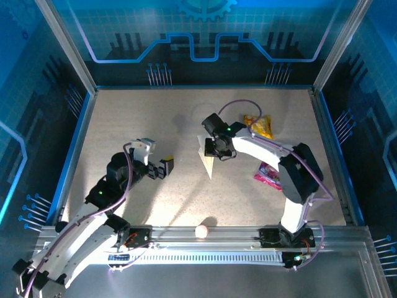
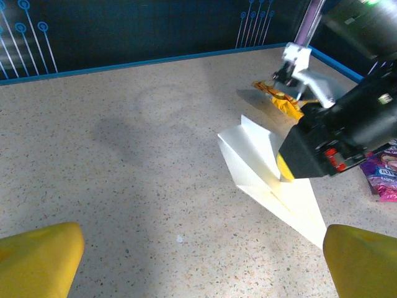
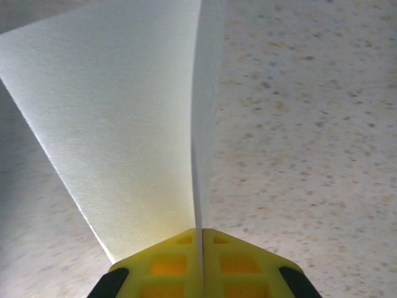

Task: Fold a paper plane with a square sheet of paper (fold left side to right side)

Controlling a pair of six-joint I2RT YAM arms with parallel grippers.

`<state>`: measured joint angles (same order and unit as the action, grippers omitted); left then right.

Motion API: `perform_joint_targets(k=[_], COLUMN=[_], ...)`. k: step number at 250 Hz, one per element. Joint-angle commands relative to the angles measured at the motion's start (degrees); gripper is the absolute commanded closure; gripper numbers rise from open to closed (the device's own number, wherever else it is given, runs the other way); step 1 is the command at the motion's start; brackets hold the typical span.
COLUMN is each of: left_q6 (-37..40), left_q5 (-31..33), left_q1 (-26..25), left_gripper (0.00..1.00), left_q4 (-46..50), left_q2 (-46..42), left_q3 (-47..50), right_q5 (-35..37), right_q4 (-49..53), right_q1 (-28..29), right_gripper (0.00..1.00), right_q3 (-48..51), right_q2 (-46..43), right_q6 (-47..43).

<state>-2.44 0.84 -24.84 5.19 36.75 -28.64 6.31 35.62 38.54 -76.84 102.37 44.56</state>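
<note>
We see the paper plane (image 1: 209, 165) just right of the middle of the top view, held above the speckled surface (image 1: 142, 124) with its point toward the bottom of the frame. The right gripper (image 1: 217, 148) has its jaws clamped on the plane's raised centre fold. The left gripper (image 1: 164, 167) sits left of the plane, not touching it, jaws wide apart. At right lie 2 other things, a yellow snack packet (image 1: 259, 126) and a pink wrapper (image 1: 268, 175).
</note>
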Motion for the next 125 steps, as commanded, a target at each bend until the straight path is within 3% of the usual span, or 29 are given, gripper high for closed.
perform_joint_targets(k=[1, 27, 56, 125], left_q6=[0.7, 0.6, 0.6, 0.6], left_q5=[-0.3, -0.5, -0.7, -0.7], left_q1=[0.4, 0.4, 0.4, 0.4], left_gripper=[0.00, 0.00, 0.00, 0.00], left_q4=[-1.6, -1.8, -1.6, -1.3], left_q2=[0.1, 0.4, 0.4, 0.3], left_q3=[0.2, 0.1, 0.1, 0.2], right_q5=[-9.4, -16.0, -18.5, -15.8], right_q4=[-14.1, -23.0, -29.2, -30.2], right_q1=[-0.9, -0.8, -0.4, -1.3], right_gripper=[1.00, 1.00, 1.00, 0.97], right_q3=[6.4, 9.6, 10.9, 14.2], right_q2=[-2.8, -0.6, 4.6, 6.5], right_q6=[0.4, 3.1, 6.2, 6.6])
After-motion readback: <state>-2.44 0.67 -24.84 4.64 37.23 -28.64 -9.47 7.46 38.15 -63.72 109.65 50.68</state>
